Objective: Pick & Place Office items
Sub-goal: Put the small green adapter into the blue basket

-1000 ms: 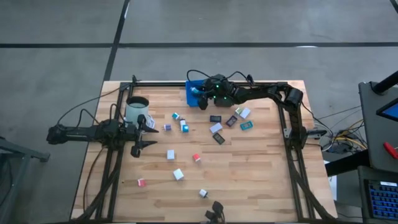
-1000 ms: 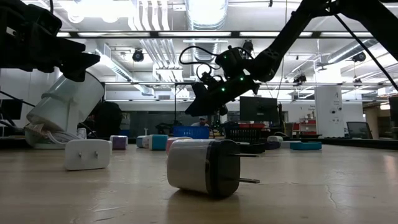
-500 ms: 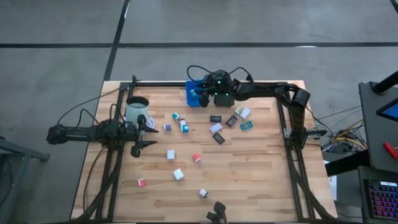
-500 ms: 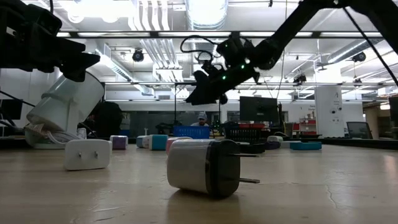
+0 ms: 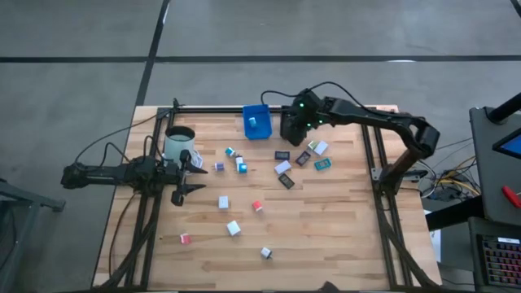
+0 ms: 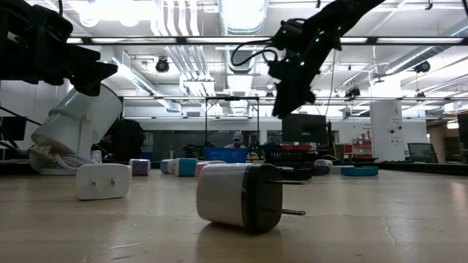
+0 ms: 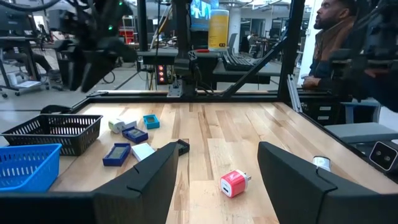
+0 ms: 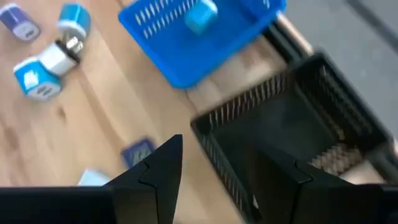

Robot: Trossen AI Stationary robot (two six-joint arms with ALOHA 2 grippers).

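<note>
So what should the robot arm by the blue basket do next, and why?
Probably swing down toward the flat pieces just beside it and pick one. The right gripper looks empty and hangs above the black bin, while one small blue piece already lies in the blue bin. Many pieces are still scattered on the table.

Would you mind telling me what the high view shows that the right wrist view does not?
Only the high view shows the white mug, the left gripper open beside it, and the red cube. Only the right wrist view shows the black bin as empty, past the right gripper. Both show the blue bin holding a blue cube.
</note>
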